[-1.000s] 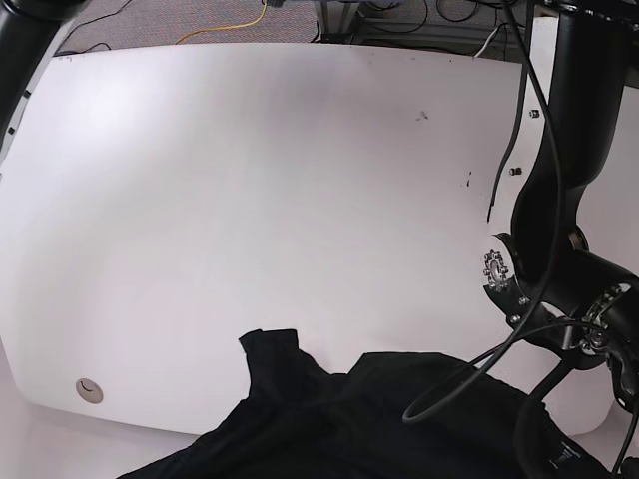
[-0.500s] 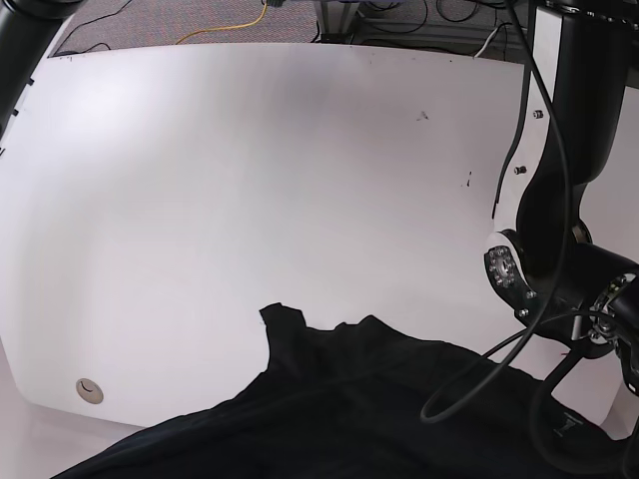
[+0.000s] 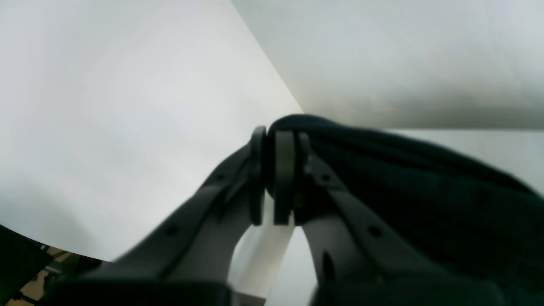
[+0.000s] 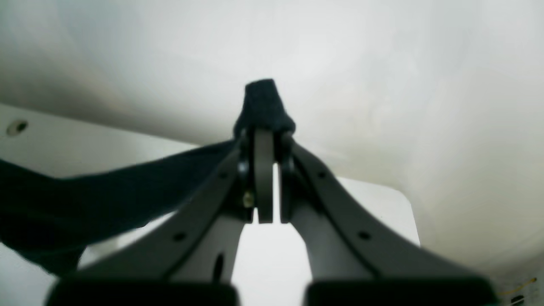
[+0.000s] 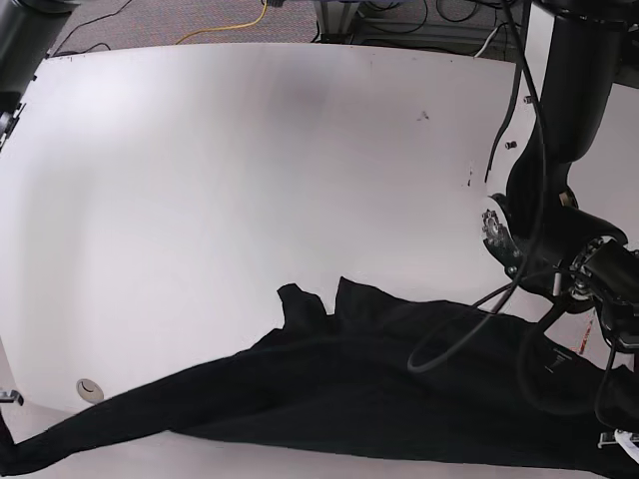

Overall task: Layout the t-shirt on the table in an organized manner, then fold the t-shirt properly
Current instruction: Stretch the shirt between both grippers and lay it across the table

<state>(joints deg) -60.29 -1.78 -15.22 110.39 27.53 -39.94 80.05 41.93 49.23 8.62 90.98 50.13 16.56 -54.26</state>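
The black t-shirt [image 5: 349, 389] is held stretched in the air above the near edge of the white table [image 5: 250, 180], from the bottom left corner to the bottom right. A crumpled flap [image 5: 300, 299] pokes up near its middle. In the left wrist view my left gripper [image 3: 272, 140] is shut on a bunched edge of the t-shirt [image 3: 403, 178], held above the table. In the right wrist view my right gripper [image 4: 265, 136] is shut on another bit of the t-shirt [image 4: 263, 102], and a taut band of cloth [image 4: 106, 187] runs off to the left. Only my left gripper's fingertips fall outside the base view.
My left arm [image 5: 559, 200] and its looping black cables [image 5: 469, 339] stand over the table's right side. A round metal grommet [image 5: 90, 388] sits near the front left. A scrap of red tape [image 5: 582, 344] shows by the arm. Cables lie on the floor [image 5: 230, 28] beyond the far edge.
The t-shirt has been drawn out sideways and now reaches the bottom left corner. Its raised flap has shifted right and up the table. The left arm has moved slightly farther back.
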